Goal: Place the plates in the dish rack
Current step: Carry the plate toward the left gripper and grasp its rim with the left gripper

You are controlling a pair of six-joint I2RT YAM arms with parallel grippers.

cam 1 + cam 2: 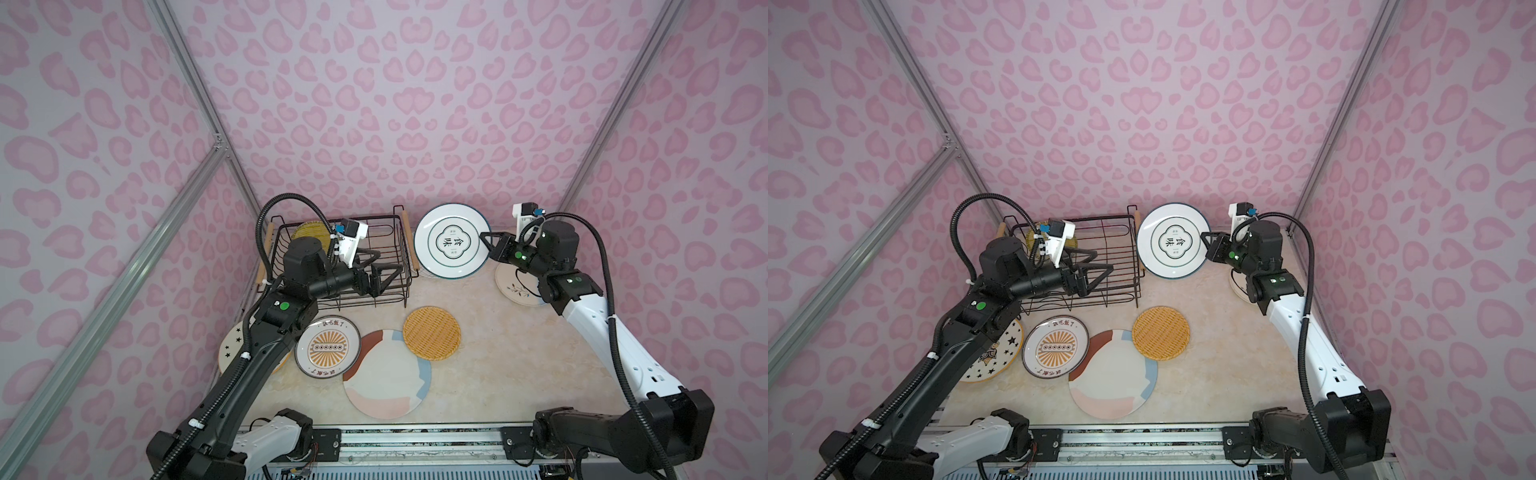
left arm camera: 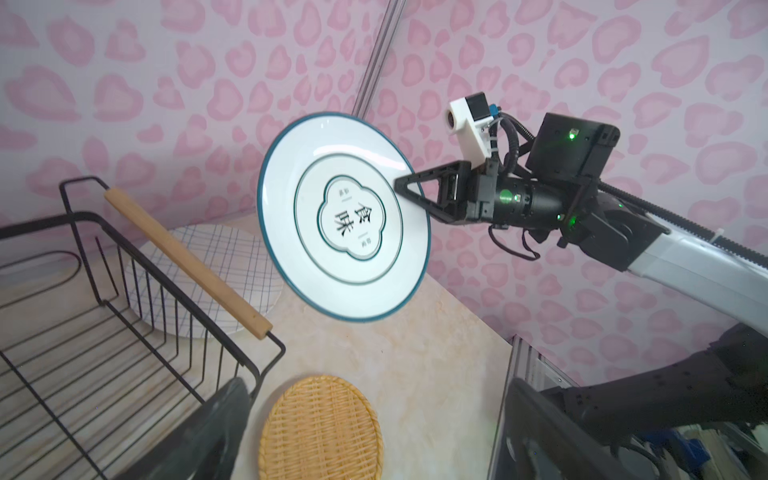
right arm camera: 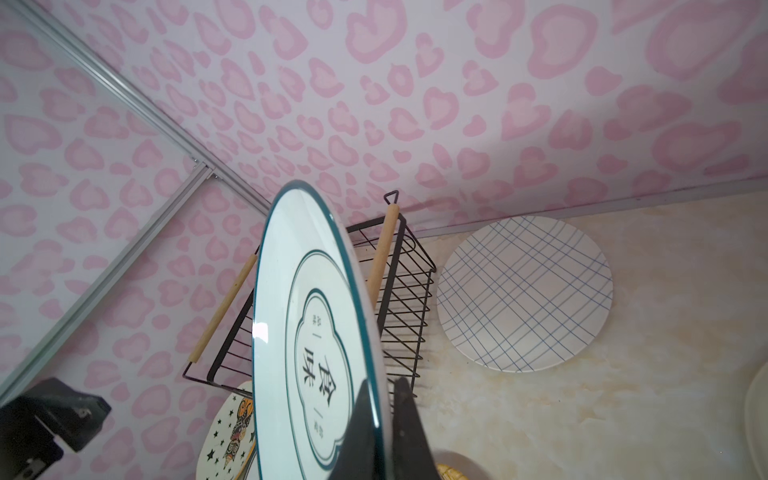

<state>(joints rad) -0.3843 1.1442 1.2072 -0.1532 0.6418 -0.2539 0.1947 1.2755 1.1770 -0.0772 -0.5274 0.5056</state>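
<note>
Blue-rimmed plate (image 1: 453, 245) pinched by right jaws, left jaws spread over rack (image 2: 187, 264), grid plate (image 3: 523, 295) clear only from wrists

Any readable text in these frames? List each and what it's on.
"食味": centre of the white teal-rimmed plate, held by the right pincer.
Small characters beside it: too small to read.
Characters on the sunburst plate rim: too blurred to read.
Nothing else legible.

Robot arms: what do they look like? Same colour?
Not quite. The left arm is mostly black; the right arm has a long white shell with black joints. Both carry ribbed black cable hoses, green dots and white wrist cameras. The left gripper and right gripper have black triangular fingers.
</note>
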